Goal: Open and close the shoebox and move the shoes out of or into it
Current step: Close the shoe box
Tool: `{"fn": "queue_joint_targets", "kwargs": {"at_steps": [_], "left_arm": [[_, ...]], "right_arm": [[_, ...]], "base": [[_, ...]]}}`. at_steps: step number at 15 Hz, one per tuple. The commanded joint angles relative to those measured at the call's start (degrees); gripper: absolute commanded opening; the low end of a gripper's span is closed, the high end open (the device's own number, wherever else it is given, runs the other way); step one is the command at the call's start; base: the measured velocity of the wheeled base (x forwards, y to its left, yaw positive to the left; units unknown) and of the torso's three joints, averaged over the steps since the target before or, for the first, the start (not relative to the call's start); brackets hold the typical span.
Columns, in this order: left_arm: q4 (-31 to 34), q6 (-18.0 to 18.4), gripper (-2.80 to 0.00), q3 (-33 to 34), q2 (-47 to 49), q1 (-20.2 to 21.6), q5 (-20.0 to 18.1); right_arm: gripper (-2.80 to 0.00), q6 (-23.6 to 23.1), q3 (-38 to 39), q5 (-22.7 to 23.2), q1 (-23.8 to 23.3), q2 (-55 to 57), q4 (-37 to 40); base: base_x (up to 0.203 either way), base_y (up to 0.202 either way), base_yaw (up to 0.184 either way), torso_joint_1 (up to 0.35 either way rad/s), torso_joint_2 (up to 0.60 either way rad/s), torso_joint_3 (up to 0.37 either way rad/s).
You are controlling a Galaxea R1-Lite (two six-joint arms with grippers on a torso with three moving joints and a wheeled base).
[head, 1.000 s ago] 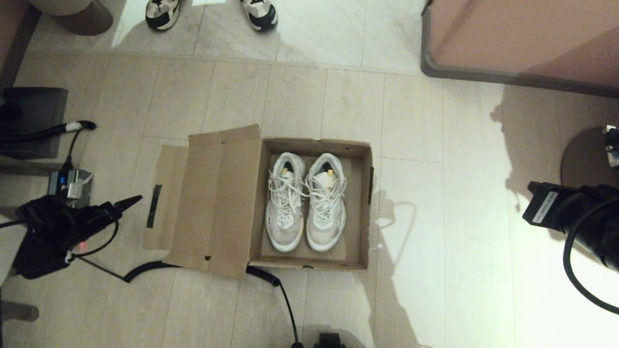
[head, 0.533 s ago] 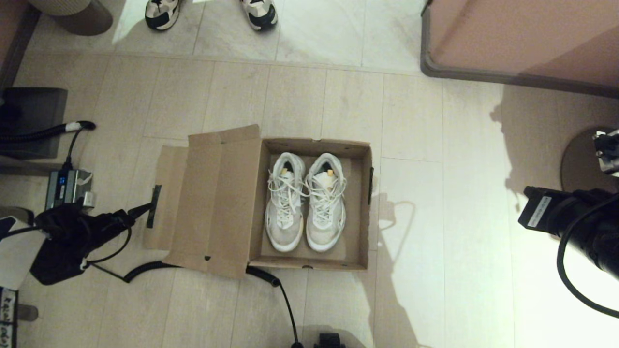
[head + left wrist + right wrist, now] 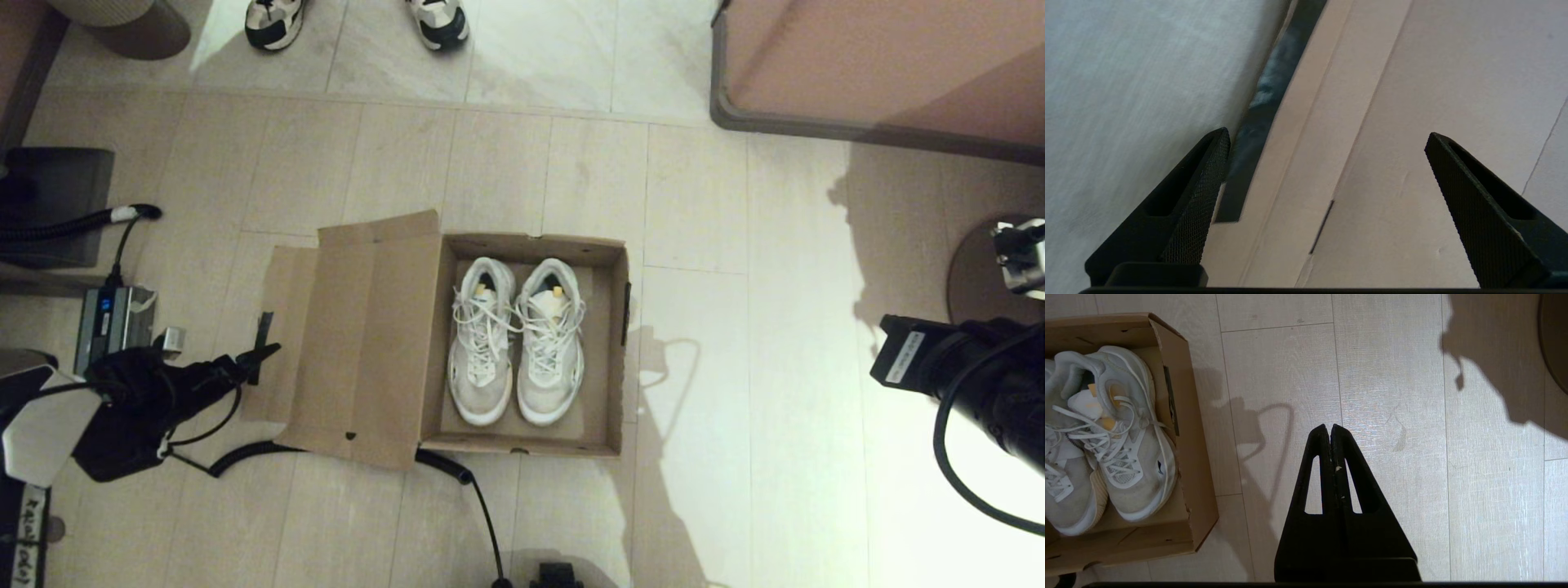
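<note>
The left end effector [image 3: 265,353] sits low at the outer edge of the shoebox's [image 3: 604,343] folded-out lid flap [image 3: 359,343], its tips meeting the dark tape strip [image 3: 260,339] there. In the left wrist view its 2 fingers [image 3: 1196,204] stand wide apart with nothing between them; one finger lies over the floor [image 3: 694,204] right beside the tape strip [image 3: 1267,102], the other over bare cardboard of the lid flap [image 3: 1412,102].

Beyond that end effector, past the flap, the shoebox stands open on the floor with the 2 shoes [image 3: 516,343] inside, side by side and touching, laces up.

The right end effector [image 3: 1329,428] hangs well apart from the shoebox [image 3: 1188,428] on the opposite side, over bare floor, its fingers pressed together and empty. The shoes [image 3: 1122,433] lie off to its side within the box wall.

A black coiled cable [image 3: 445,465] runs along the floor against the box's near edge. A second pair of white-and-black sneakers [image 3: 273,20] rests far beyond the box.
</note>
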Motion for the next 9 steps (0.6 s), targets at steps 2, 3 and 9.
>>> {"fn": "queue_joint_targets", "kwargs": {"at_steps": [2,3,9], "left_arm": [[-0.5,-0.2,0.00,0.2,0.2,-0.5,-0.2],[-0.6,-0.1,0.00,0.2,0.3,-0.5,-0.2],[-1.9,-0.3,0.00,1.2,-0.4,-0.3,-0.2]], "right_arm": [[-2.80,0.0,-0.2,-0.2,0.0,0.1,-0.2],[-2.80,0.0,-0.2,-0.2,0.0,0.1,-0.2],[-2.80,-0.2,-0.5,-0.2,0.0,0.8,-0.2]], "base": [[0.000,0.000,0.000,0.000,0.00,0.000],[0.000,0.000,0.000,0.000,0.00,0.000],[0.000,0.000,0.000,0.000,0.00,0.000]]}}
